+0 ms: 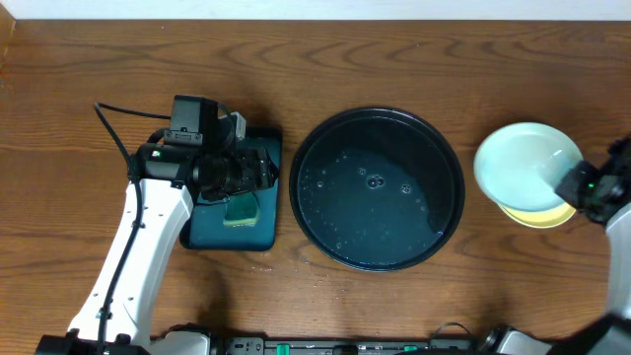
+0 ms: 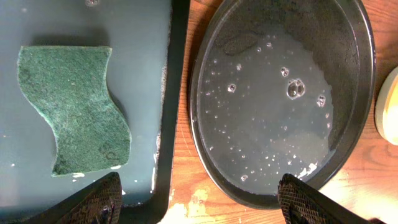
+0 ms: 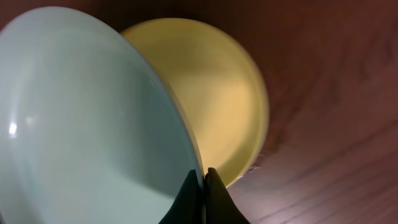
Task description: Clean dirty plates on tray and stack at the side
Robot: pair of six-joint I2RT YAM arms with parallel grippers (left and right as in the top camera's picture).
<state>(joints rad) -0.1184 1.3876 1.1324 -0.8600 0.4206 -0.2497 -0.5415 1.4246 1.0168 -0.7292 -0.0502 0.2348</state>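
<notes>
From overhead you see the whole layout. The black tray (image 1: 296,187) sits mid-bench, glossy and wet. To its right, on bare wood, the cyan plate (image 1: 523,163) overlaps the yellow plate (image 1: 547,217), and your right claw (image 1: 577,187) is at the cyan plate's near-right rim. On the left, your left claw (image 1: 251,176) hangs over the teal tray (image 1: 212,232), with the sponge (image 1: 240,209) just near of it. From this height you cannot tell how either claw stands.

The left wrist view settles the left one. Its two fingertips (image 2: 99,199) are wide apart at the bottom of the frame and hold nothing. The green sponge lies flat on the wet teal tray, clear of them. This view also shows a film of clear liquid with bubbles in the black tray, and a sliver of the yellow plate at the right edge.

The right wrist view shows the right claw's fingertips (image 3: 214,193) pinched together on the cyan plate's rim. The plate is tilted over the yellow one, which lies flat on the wood. Whether the two plates touch cannot be told.

The bench (image 1: 99,59) is dark brown wood grain, and a pale strip (image 1: 315,8) runs beyond its far edge. A black cable (image 1: 113,123) loops out to the left of the left arm. The two trays lie just beside each other, with a narrow band of wood between them.
</notes>
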